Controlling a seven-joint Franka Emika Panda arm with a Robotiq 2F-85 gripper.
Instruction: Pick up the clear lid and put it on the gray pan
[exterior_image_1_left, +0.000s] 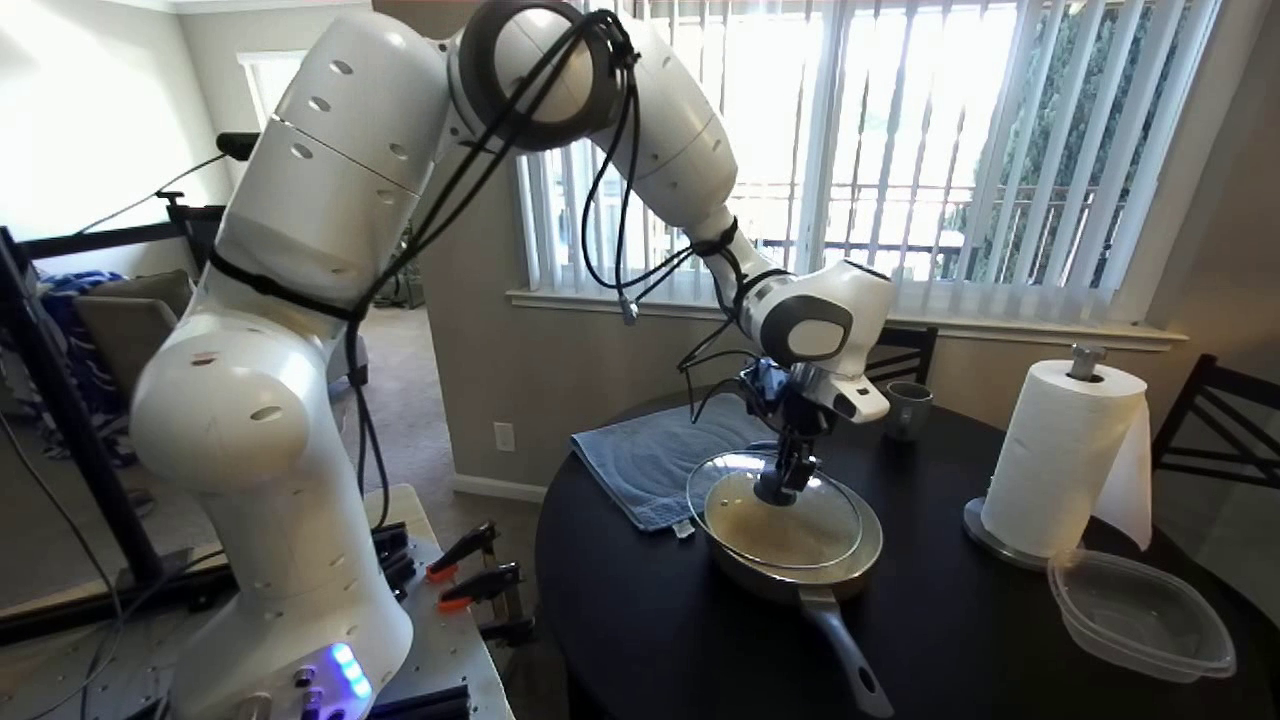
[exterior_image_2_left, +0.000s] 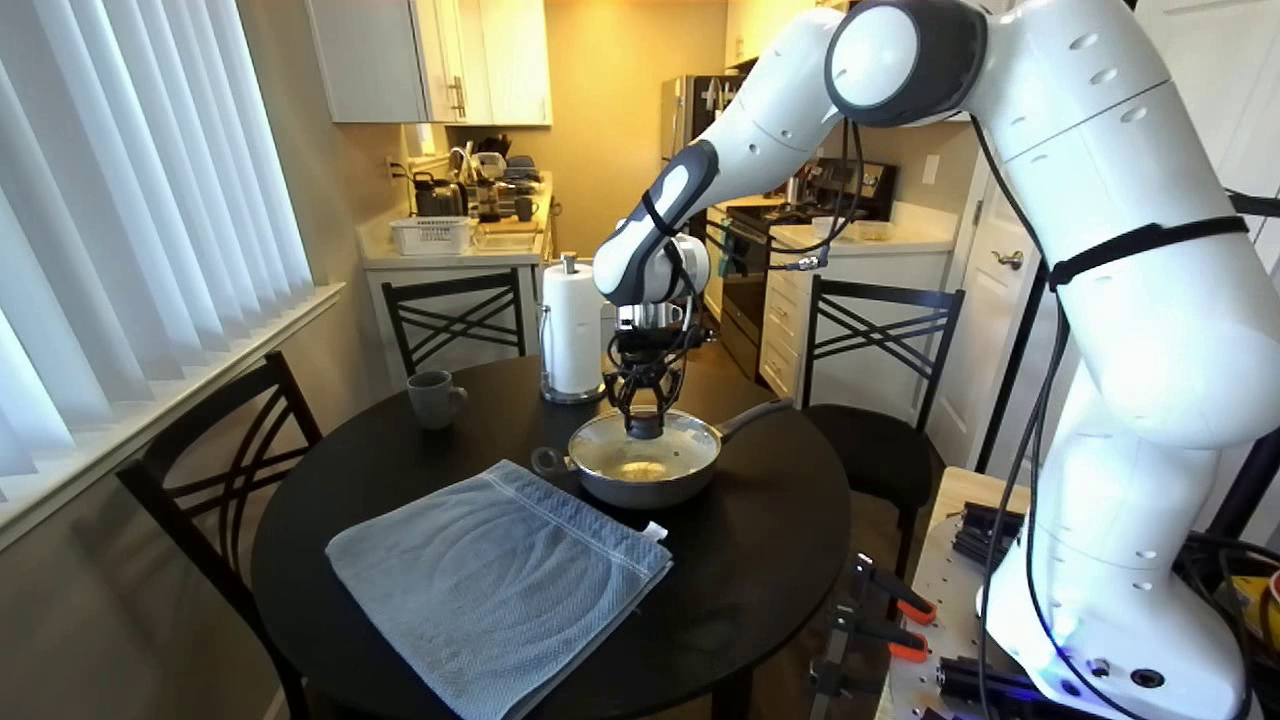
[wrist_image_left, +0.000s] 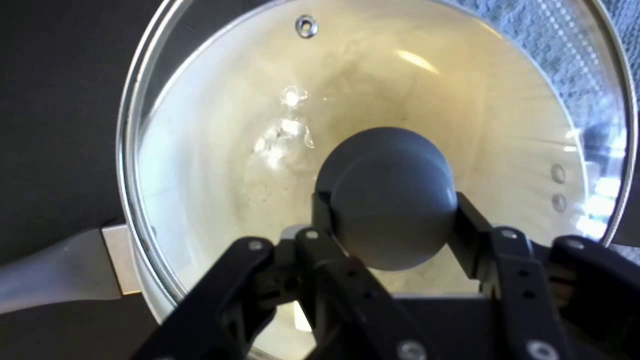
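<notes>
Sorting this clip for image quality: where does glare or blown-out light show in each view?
In an exterior view, the window is blown out near-white across large parts; in an exterior view, a warm bright patch shows within the outline of the gray pan; in the wrist view, white glints spot the clear lid left of its knob in the picture.

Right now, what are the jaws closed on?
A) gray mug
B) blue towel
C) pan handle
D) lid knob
D: in the wrist view the jaws bear on opposite sides of the dark knob at the middle of the clear lid.
</notes>
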